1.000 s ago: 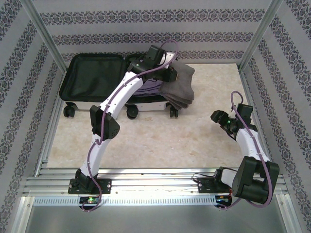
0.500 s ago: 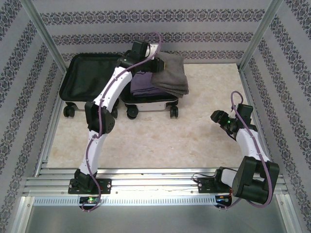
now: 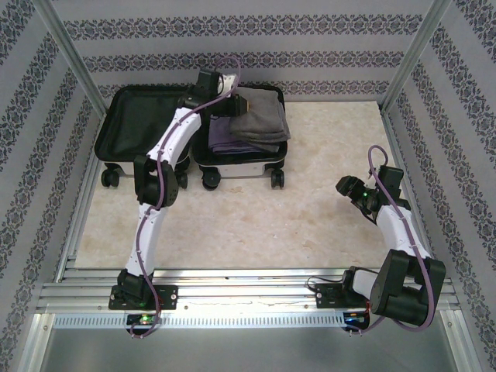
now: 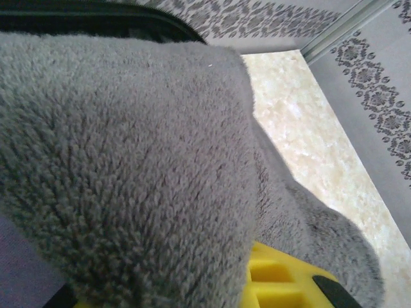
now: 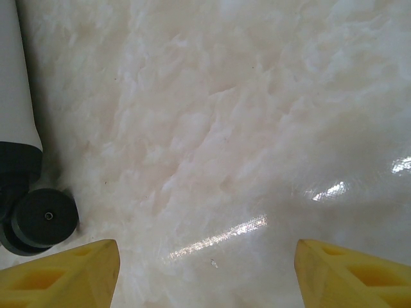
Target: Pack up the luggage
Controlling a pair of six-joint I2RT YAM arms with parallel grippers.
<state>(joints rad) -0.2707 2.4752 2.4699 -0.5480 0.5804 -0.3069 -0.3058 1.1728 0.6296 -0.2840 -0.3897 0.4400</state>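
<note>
White hard-shell suitcase (image 3: pixel 232 165) lies open at the far left of the tabletop (image 3: pixel 310 217); the left hand (image 3: pixel 236 101) clamps a folded grey fleece cloth (image 3: pixel 262 120) over its right half. Left wrist: the fleece covers a yellow finger (image 4: pixel 276 279). Right wrist: the right hand (image 5: pixel 205 256) is partly open and empty.

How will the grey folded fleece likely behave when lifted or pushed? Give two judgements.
Probably floppy: the grey fleece drapes over the left gripper, its edge sagging. Likely light and grippy, given its fuzzy pile; pushed, it would probably bunch rather than slide across the purple clothes in the luggage.
</note>
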